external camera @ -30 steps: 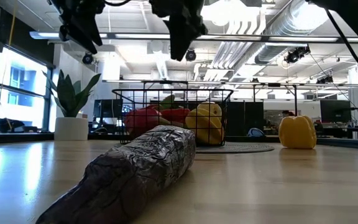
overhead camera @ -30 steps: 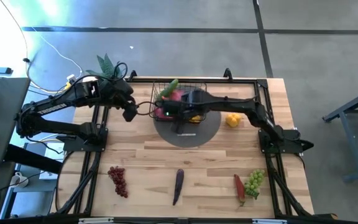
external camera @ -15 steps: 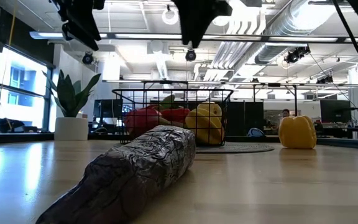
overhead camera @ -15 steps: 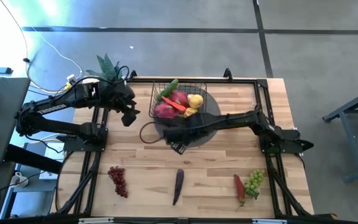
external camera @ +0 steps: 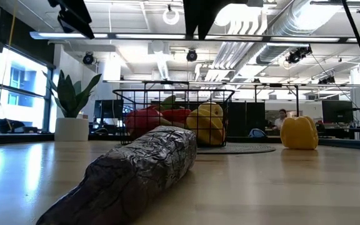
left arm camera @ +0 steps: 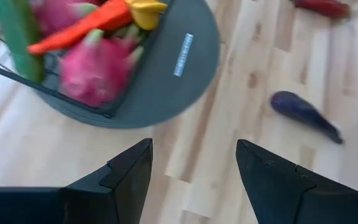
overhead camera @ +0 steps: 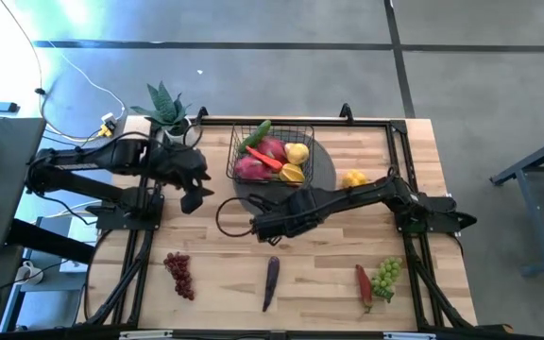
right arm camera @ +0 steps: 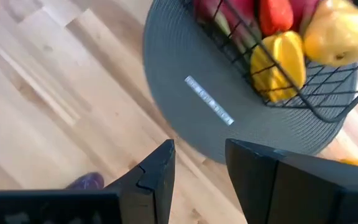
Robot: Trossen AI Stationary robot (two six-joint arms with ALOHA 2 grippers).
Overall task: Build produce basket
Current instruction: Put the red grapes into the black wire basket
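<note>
The black wire basket [overhead camera: 274,142] stands on the grey round mat [overhead camera: 312,179] and holds pink dragon fruits [overhead camera: 253,167], a carrot, a cucumber and yellow pieces [overhead camera: 297,153]. A purple pod [overhead camera: 270,280], red grapes [overhead camera: 179,274], green grapes [overhead camera: 386,275], a red pod [overhead camera: 363,286] and a yellow piece [overhead camera: 354,178] lie on the table. My right gripper [overhead camera: 258,228] hovers open over bare wood just near of the mat [right arm camera: 241,118]. My left gripper [overhead camera: 194,195] hangs open left of the mat [left arm camera: 166,81].
A spiky potted plant [overhead camera: 164,102] stands at the far left corner. The purple pod [external camera: 136,175] fills the foreground of the low view, with the basket [external camera: 175,119] behind it. Bare wood [overhead camera: 329,246] lies between the mat and the near-edge produce.
My right gripper has drawn back from above the basket toward the near edge, ending over bare wood past the mat's near rim. My left gripper has drifted a little toward the near edge. The basket and its produce have stayed put.
</note>
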